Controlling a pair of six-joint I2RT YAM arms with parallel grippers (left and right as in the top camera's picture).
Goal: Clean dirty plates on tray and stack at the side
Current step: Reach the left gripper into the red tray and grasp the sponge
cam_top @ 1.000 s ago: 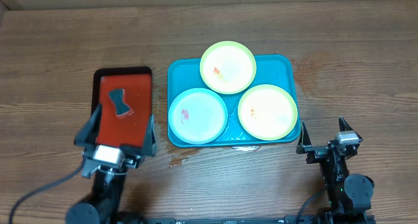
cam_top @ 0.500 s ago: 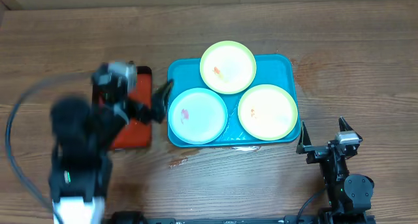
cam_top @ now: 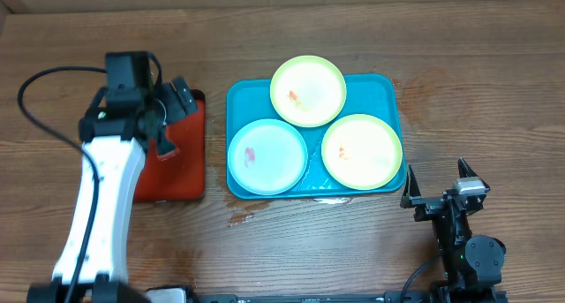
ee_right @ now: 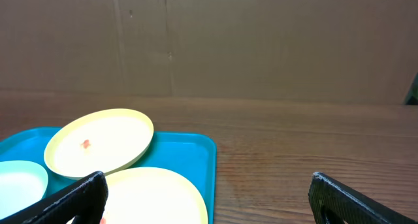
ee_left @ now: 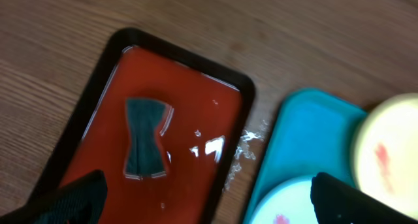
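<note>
Overhead: plates (cam_top: 267, 155), seemingly smeared, on teal tray (cam_top: 375, 85)

Wooden table (cam_top: 494, 82), brown cardboard wall (ee_right: 261, 41)

Left arm (cam_top: 95, 193) extended forward, left gripper (cam_top: 172, 119) pointing down, jaws spread wide. Right arm (cam_top: 468, 250) folded at its base, right gripper (cam_top: 435, 181) likewise wide apart.

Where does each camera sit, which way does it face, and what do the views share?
Overhead: above the table, looking straight down; teal tray, red tray, left gripper and right gripper show.
Left wrist: over the red tray, looking down at a dark sponge; own fingertips at bottom corners.
Right wrist: low, facing level across the plates; fingertips likewise.
Shared: the teal tray, in all three.
</note>
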